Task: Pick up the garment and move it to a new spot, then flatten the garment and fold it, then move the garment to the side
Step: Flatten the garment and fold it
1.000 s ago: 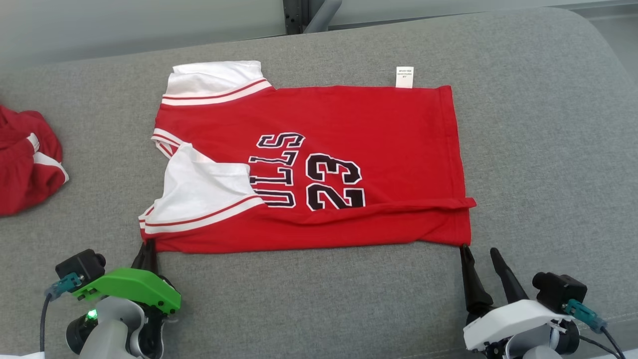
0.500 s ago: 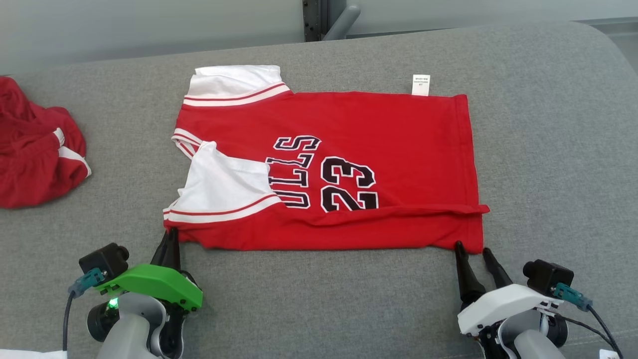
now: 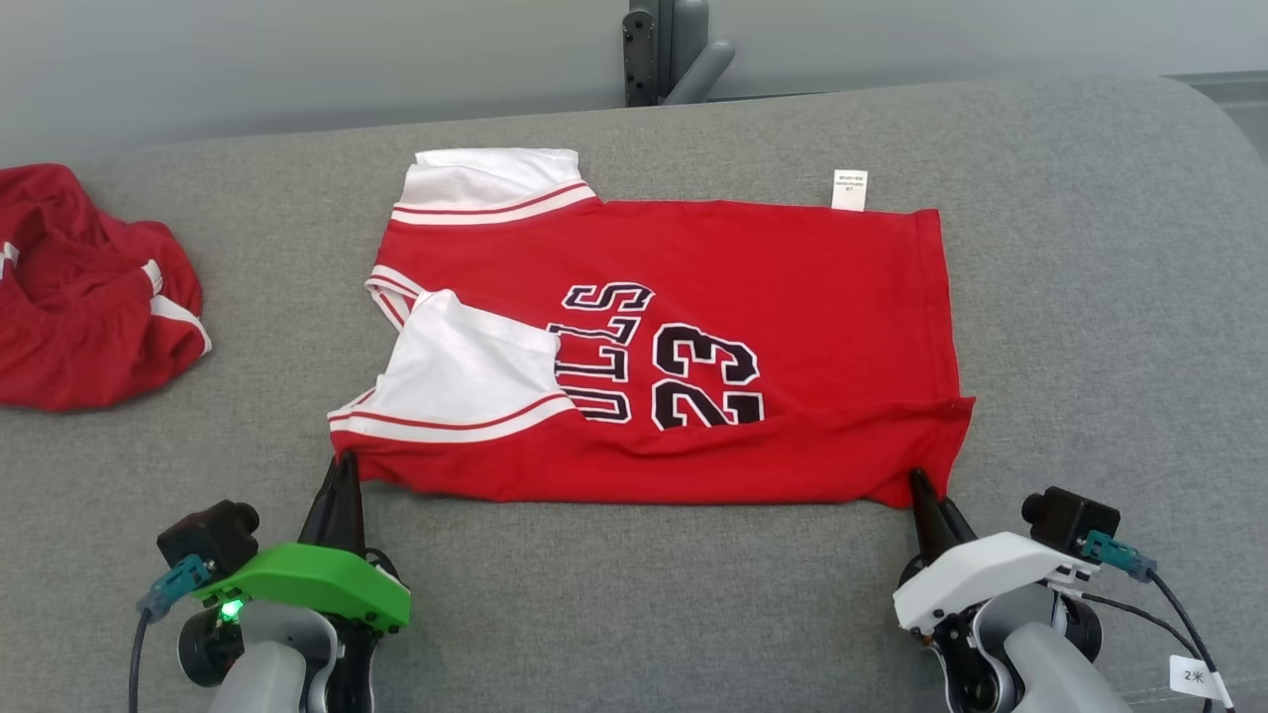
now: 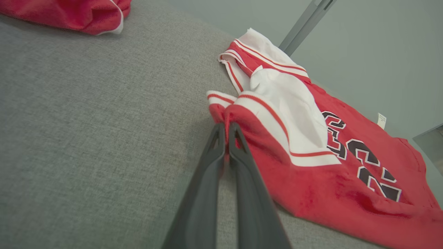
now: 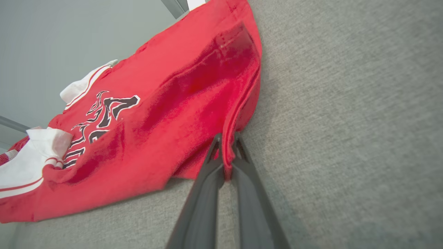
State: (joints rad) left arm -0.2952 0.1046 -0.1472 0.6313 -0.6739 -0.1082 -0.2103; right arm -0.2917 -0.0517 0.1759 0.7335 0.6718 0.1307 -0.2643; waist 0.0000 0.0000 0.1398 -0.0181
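Pinching the limp red fabric jersey (image 3: pixel 812 297) by both near corners, with left gripper (image 3: pixel 345 463) and right gripper (image 3: pixel 926 487) clamped tight on cloth. Looks light, floppy; best lifted evenly.

Centre: red short-sleeved cloth jersey (image 3: pixel 693 337) on the grey fabric cushion (image 3: pixel 1090 297), collar end leftward.
Far left: crumpled red cloth garment (image 3: pixel 89 297), well apart from the jersey.
Near left corner: left gripper (image 3: pixel 344 467) pinches the jersey's edge.
Near right corner: right gripper (image 3: pixel 928 491) pinches its hem.
Behind: grey metal post (image 3: pixel 674 50) beyond the cushion's far edge.
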